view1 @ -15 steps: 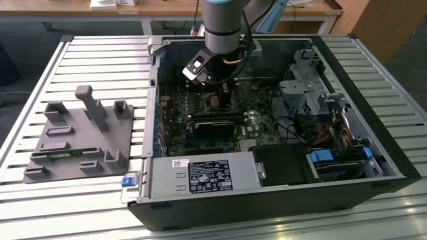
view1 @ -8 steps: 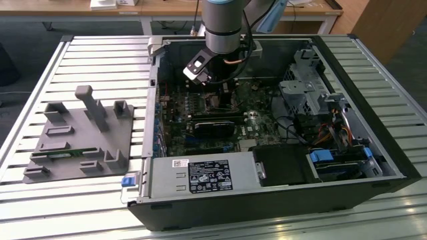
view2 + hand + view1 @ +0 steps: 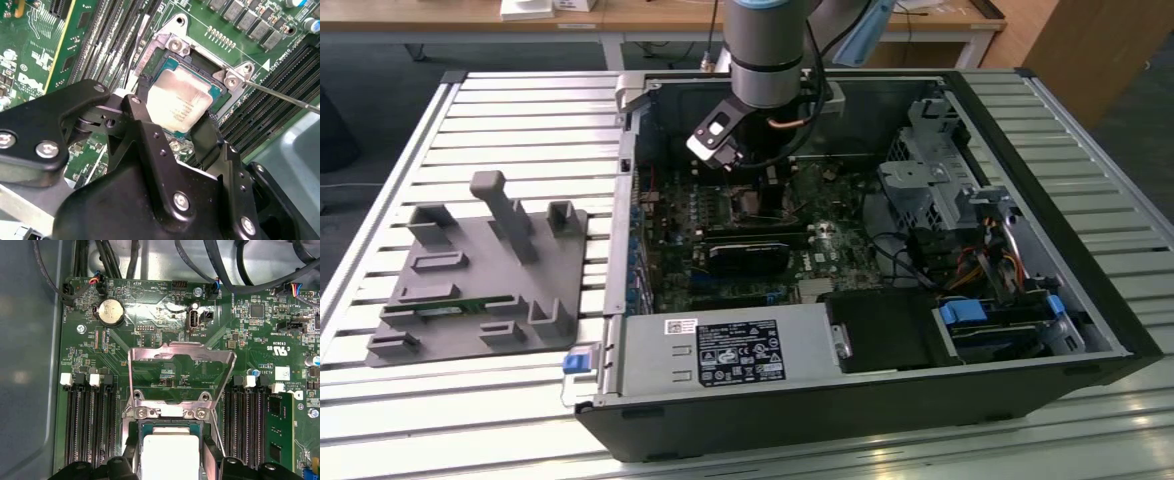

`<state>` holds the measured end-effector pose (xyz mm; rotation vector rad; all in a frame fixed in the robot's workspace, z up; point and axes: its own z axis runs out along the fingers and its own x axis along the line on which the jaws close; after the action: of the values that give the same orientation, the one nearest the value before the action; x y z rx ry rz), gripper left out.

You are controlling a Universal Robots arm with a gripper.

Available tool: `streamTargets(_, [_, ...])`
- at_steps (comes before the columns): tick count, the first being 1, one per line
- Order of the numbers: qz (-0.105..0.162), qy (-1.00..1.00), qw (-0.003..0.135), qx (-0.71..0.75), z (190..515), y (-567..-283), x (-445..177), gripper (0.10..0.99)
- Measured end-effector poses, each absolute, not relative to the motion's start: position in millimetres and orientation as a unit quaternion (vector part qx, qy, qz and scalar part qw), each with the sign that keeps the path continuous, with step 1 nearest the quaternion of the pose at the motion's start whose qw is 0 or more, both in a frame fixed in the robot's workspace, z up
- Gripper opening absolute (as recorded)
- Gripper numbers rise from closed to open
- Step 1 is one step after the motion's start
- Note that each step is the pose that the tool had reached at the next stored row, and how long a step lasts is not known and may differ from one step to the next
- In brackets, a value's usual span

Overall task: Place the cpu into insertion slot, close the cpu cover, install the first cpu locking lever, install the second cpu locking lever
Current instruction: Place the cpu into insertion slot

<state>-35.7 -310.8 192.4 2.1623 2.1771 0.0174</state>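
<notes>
- Nearest the lens in the second wrist view, the black two-finger gripper (image 3: 175, 102) has its jaws closed on two opposite edges of the small square cpu with the pale silvery-grey metal top (image 3: 182, 97).
- The chip sits low in, or just over, the square black insertion slot with its silver metal rim (image 3: 170, 42) on the green motherboard (image 3: 30, 60). Whether it is fully seated cannot be told.
- In the first wrist view, the thin silver frame of the cpu cover (image 3: 182, 349) stands raised at one edge of the slot, apart from the chip.
- A thin silver lever rod (image 3: 285, 96) lies swung out beside the socket.
- The risks, as judged here:
  - A skewed or tilted chip pressed down could bend the socket contacts.
  - An uneven release could drag the chip askew.
  - The upright cover stands near enough to be knocked by the gripper.
</notes>
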Motion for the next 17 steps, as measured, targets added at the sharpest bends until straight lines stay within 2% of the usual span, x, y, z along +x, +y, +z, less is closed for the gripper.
streamTargets(13, [0.006,0.709,0.036,0.704,205,-311,-36,0.612])
streamTargets(14, [0.006,0.709,0.036,0.704,207,-311,-36,0.600])
streamTargets(16, [0.006,0.709,0.036,0.704,209,-311,-36,0.475])
streamTargets(17, [0.006,0.709,0.036,0.704,209,-311,-36,0.475])
